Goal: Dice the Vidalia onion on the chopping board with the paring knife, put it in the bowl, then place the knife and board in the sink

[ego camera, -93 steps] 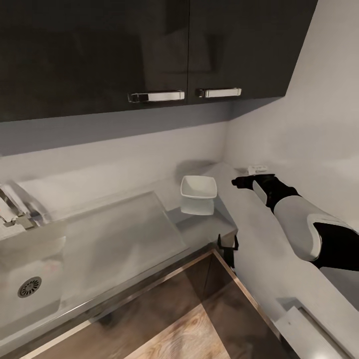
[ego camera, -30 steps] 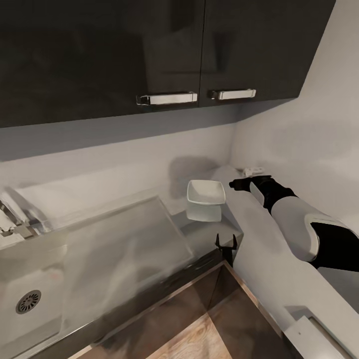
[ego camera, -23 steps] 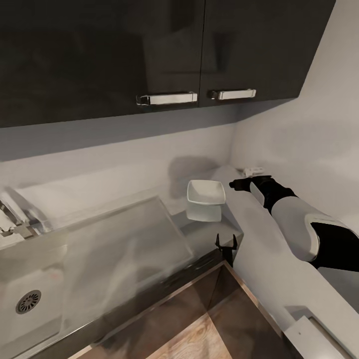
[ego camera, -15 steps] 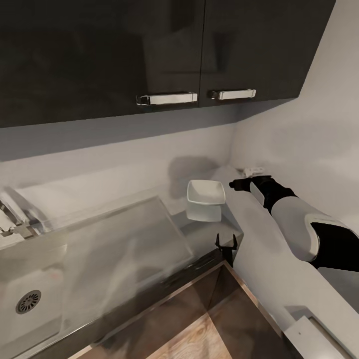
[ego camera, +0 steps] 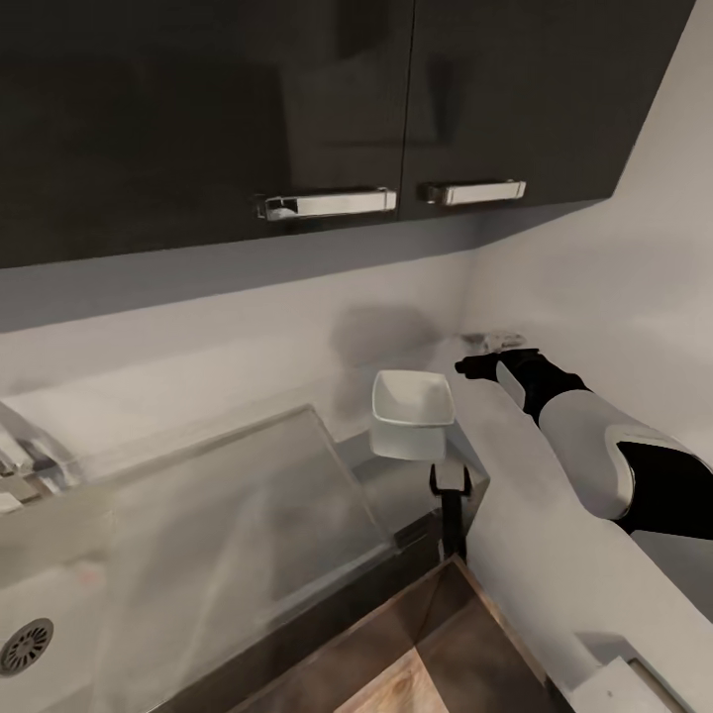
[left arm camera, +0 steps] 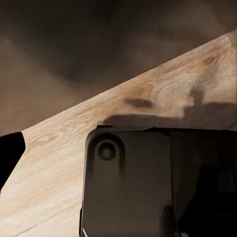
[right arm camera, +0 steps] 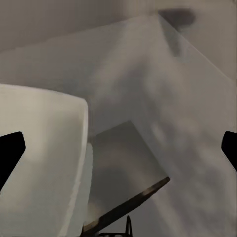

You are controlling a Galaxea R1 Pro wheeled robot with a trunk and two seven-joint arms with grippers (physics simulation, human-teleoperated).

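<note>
We see the bowl (ego camera: 413, 408) on the bench (ego camera: 396, 477) beside the sink (ego camera: 59, 604) drainboard. The right gripper (ego camera: 473, 364) extends past the bowl; its jaws are wide open. The left gripper (left arm camera: 118, 148) faces wooden floor (left arm camera: 74, 148), fingertips wide apart.

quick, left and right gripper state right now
Left gripper: empty, but whether it is open cannot be told.
Right gripper: open, jaws wide apart in the right wrist view, holding nothing, beside the bowl.
</note>
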